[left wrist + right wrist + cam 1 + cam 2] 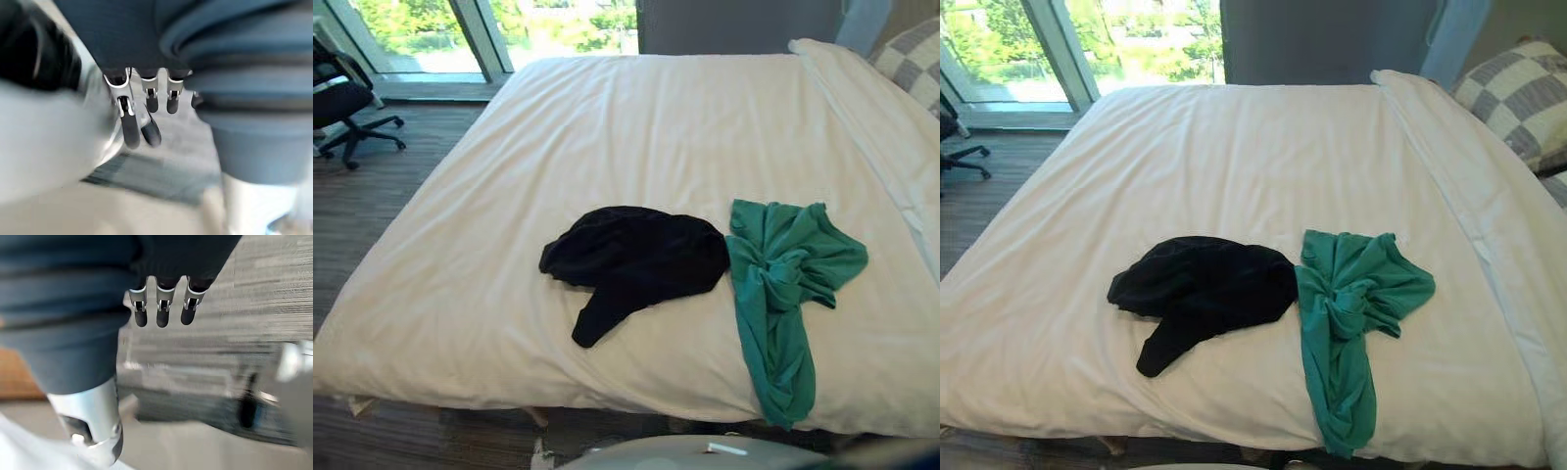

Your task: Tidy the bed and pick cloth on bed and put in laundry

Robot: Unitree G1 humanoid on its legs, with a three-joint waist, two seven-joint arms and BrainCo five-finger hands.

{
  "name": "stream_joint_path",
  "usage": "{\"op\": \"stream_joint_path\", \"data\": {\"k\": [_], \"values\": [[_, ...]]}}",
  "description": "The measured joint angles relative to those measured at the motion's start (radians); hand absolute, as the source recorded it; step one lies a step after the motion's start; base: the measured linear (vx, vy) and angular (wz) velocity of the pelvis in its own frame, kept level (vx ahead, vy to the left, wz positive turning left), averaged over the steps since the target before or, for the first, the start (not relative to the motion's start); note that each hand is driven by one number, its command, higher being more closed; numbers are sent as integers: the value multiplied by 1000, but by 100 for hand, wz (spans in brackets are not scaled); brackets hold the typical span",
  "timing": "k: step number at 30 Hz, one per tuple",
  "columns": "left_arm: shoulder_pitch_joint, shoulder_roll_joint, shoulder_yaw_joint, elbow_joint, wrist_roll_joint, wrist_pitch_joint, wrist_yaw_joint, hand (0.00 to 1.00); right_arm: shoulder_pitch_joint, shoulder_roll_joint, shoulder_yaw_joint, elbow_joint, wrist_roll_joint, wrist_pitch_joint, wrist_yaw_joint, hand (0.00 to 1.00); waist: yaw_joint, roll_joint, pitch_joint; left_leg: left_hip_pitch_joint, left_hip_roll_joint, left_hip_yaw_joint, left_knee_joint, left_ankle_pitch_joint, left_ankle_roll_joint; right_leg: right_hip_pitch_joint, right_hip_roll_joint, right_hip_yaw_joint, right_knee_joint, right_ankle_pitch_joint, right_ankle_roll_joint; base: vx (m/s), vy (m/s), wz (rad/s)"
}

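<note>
Black garment [636, 257] and green garment [781, 279] are lying crumpled on the bed's white duvet [636, 127], edges touching, the green one reaching the near edge. The left hand [130, 125] and right hand [163, 313] are hanging, fingers apparently relaxed, gripping nothing.

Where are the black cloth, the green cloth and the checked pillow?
Black cloth [641, 253], left eye view, bunched middle.
Green cloth [783, 259], left eye view, crumpled upper part.
Pillow [1518, 98], right eye view, checked front.
</note>
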Motion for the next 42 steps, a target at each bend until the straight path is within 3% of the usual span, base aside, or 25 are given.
{"op": "stream_joint_path", "data": {"k": [2, 5, 6, 8, 9, 11, 12, 14, 16, 20, 22, 26, 27, 28, 29, 31, 32, 34, 35, 37, 42], "values": [[13, 12, 125, 0, -2, -49, 19, 0, 0, -37, -65, 0, -33, -17, -21, 0, 1, -2, -10, -1, 1, -1, -2, -1, -1, 1, 1, -7, 0, -1, -2, 9, -11, 7], [-1, 140, 317, -5, 15, -213, 17, 0, 8, -191, -161, -1, -161, -67, -64, 0, -1, -16, -29, -4, 2, -16, -5, 2, -6, 3, 2, -24, 0, -5, -6, 25, -18, 13], [-15, 175, 337, -9, 45, -240, 16, 0, 8, -220, -168, -3, -184, -78, -71, 0, -2, -16, -33, -5, 3, -18, -5, 3, -7, 3, 3, -26, 0, -6, -7, 31, -21, 10], [-42, 318, 325, -114, 190, -351, 14, 0, -3, -319, -152, -75, -249, -107, -99, 0, -3, -27, -46, -8, 7, -22, -4, 4, -10, 1, 5, -28, 0, -7, -8, 6, -20, 4], [-47, 352, 307, -165, 209, -380, 12, 0, -6, -337, -131, -113, -268, -109, -109, 0, -3, -29, -49, -9, 7, -22, -4, 4, -11, 1, 6, -28, 0, -7, -8, 0, 0, 0], [-58, 479, 223, -388, 242, -458, 13, 0, 0, -382, -31, -315, -340, -88, -149, 0, -7, -46, -75, -19, 9, -23, -4, 3, -16, -11, 9, -26, 0, -7, -9, -16, -14, -1], [-64, 520, 201, -446, 264, -466, 22, 0, 3, -398, -4, -368, -367, -65, -162, 0, -12, -52, -85, -28, 8, -24, -4, 2, -18, -23, 9, -25, 0, -6, -10, -44, -28, -5], [-117, 662, 178, -591, 360, -481, 54, 0, -41, -463, 41, -515, -460, 30, -182, 0, -32, -56, -95, -47, -7, -27, -3, 9, -20, -42, 5, -15, 0, 4, -11, -13, 0, -10], [-165, 717, 180, -653, 428, -475, 89, 0, -57, -499, 36, -557, -489, 79, -184, 0, -47, -46, -100, -57, -15, -27, 3, 11, -17, -56, 5, 8, 0, 10, -8, 33, 24, -13], [-239, 736, 139, -667, 593, -349, 178, 0, -69, -522, 29, -566, -510, 136, -179, 0, -91, -11, -89, -54, -38, -27, 5, 23, -4, -59, -11, 37, 2, 19, -7, 4, 12, -16], [-265, 736, 99, -668, 633, -320, 195, 0, -74, -521, 30, -567, -539, 140, -169, 0, -112, -4, -82, -44, -49, -27, -4, 36, 5, -59, -18, 54, 5, 23, -7, -29, -4, -19], [-274, 718, 14, -731, 750, -288, 191, 0, -42, -474, 31, -662, -540, 83, -93, 0, -132, -7, -76, -18, -49, -28, -4, 43, 11, -51, -16, 90, 5, 29, -10, -52, -36, -31], [-270, 682, -29, -784, 1006, -251, 235, 0, -24, -453, 33, -733, -539, 42, -28, 0, -145, -9, -67, -17, -49, -29, -5, 43, 12, -51, -16, 91, 5, 34, -12, -100, -28, -13], [-267, 654, -72, -832, 1144, -230, 254, 0, -9, -447, 46, -793, -540, 19, 18, 0, -148, -10, -57, -14, -49, -29, -6, 43, 12, -51, -15, 94, 4, 37, -12, -116, -29, -15], [-262, 634, -111, -879, 1211, -210, 257, 0, -2, -447, 68, -845, -545, 3, 58, 0, -150, -13, -48, -11, -49, -29, -9, 43, 12, -52, -14, 98, 0, 41, -12, -144, -31, -19], [-257, 607, -183, -967, 1084, -218, 146, 0, -2, -448, 138, -972, -615, -27, 151, 0, -152, -20, -29, -10, -46, -34, -24, 39, 15, -61, -5, 106, -1, 42, -5, -162, -48, -8], [-254, 602, -191, -976, 1103, -220, 119, 0, -4, -450, 153, -994, -627, -33, 171, 0, -152, -21, -22, -11, -44, -39, -26, 32, 18, -63, -1, 106, -1, 44, -4, -164, -51, 6], [-212, 583, -235, -1008, 1127, -310, 3, 0, 4, -454, 202, -1029, -657, -61, 264, 0, -147, -35, -4, -31, -39, -55, -19, 14, 23, -77, 1, 103, -1, 54, -1, -161, -38, 6], [-191, 576, -271, -1033, 1146, -315, -31, 0, 8, -457, 224, -1036, -657, -66, 290, 0, -144, -38, -2, -41, -38, -55, -15, 13, 22, -84, 0, 103, -1, 59, -1, -130, -30, 3], [-184, 557, -359, -1045, 1215, -315, -72, 0, 5, -475, 284, -1043, -657, -76, 326, 0, -137, -41, 1, -47, -35, -58, -11, 14, 21, -88, -5, 105, -1, 67, 0, -68, -8, 3], [-208, 549, -577, -1000, 1411, -261, -125, 0, -4, -500, 424, -1076, -666, -97, 371, 0, -146, -36, 29, -112, -46, -60, 11, 25, 24, -147, -19, 118, 0, 101, -8, -46, 21, -6]]}}
